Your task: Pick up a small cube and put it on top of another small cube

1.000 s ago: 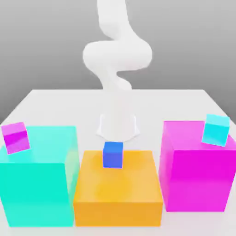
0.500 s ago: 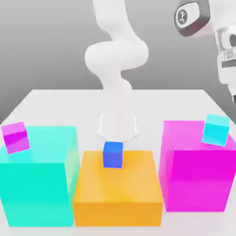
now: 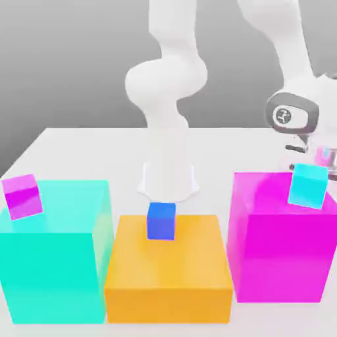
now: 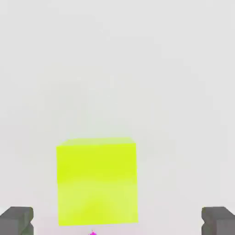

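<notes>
Three small cubes rest on big blocks in the exterior view: a magenta cube (image 3: 22, 195) on the teal block (image 3: 56, 253), a blue cube (image 3: 161, 220) on the orange block (image 3: 168, 270), and a cyan cube (image 3: 307, 185) on the magenta block (image 3: 276, 240). My hand (image 3: 309, 128) hangs low behind the magenta block, just beyond the cyan cube, at the exterior view's right. In the hand view my gripper (image 4: 117, 219) is open, its fingertips (image 4: 17, 219) set wide apart. A yellow-green cube (image 4: 96, 181) lies on the white table below, between the fingers' line and apart from them.
The three big blocks stand side by side along the front of the white table (image 3: 85, 151). The arm's white base (image 3: 168, 181) rises behind the orange block. Bare tabletop stretches behind the blocks on both sides of the base.
The hand came into the exterior view at the upper right, then dropped down behind the magenta block. None of the small cubes has shifted.
</notes>
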{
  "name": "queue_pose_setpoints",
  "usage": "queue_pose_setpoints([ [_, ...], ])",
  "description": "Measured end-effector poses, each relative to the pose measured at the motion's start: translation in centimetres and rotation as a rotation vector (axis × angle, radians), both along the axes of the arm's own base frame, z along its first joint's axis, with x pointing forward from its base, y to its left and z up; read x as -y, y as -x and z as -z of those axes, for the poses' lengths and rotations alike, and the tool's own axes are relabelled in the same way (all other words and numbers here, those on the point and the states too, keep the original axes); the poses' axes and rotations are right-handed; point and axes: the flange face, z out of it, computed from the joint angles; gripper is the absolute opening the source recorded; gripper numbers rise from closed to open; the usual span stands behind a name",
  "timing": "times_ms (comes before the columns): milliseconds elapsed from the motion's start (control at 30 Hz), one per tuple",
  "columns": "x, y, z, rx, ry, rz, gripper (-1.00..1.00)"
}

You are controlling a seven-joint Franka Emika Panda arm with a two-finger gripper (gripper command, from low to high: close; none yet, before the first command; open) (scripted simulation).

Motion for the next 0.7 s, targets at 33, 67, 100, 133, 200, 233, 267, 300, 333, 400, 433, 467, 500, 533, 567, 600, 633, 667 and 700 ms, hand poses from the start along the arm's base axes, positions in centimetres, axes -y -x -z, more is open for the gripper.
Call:
queue_pose_setpoints([
  [33, 0.0, 0.0, 1.1, -0.001, 0.001, -0.002, 0.0],
  [67, 0.0, 0.1, 2.1, -0.002, 0.002, -0.003, 0.0],
  [100, 0.1, 0.1, 3.2, -0.003, 0.002, -0.003, 0.0],
  [133, 0.1, 0.2, 3.9, -0.003, 0.002, -0.003, -1.0],
  [200, 0.2, 0.2, 3.9, -0.003, 0.003, -0.003, -1.0],
  [233, 0.2, 0.2, 3.9, -0.004, 0.003, -0.003, -1.0],
  [267, 0.2, 0.2, 3.9, -0.004, 0.004, -0.003, -1.0],
  [300, 0.2, 0.2, 3.9, -0.005, 0.005, -0.003, -1.0],
  [333, 0.2, 0.2, 4.3, -0.004, 0.005, -0.003, -1.0],
  [400, 0.1, 0.2, 3.2, -0.004, 0.004, -0.003, -1.0],
  [433, 0.1, 0.1, 2.3, -0.003, 0.005, -0.004, -1.0],
  [467, 0.1, 0.1, 1.3, -0.003, 0.005, -0.003, -1.0],
  [500, 0.1, 0.1, 0.4, -0.003, 0.005, -0.003, -1.0],
  [533, 0.1, 0.1, -0.7, -0.003, 0.005, -0.003, -1.0],
  [567, 0.1, 0.2, -1.6, -0.003, 0.003, -0.003, -1.0],
  [600, -0.6, -0.1, -2.2, 0.001, -0.005, 0.004, -1.0],
  [633, -1.2, -0.9, -2.9, 0.008, -0.017, 0.023, -1.0],
  [667, -1.9, -2.1, -3.7, 0.016, -0.029, 0.047, -1.0],
  [700, -2.5, -3.3, -4.5, 0.024, -0.042, 0.075, -1.0],
])
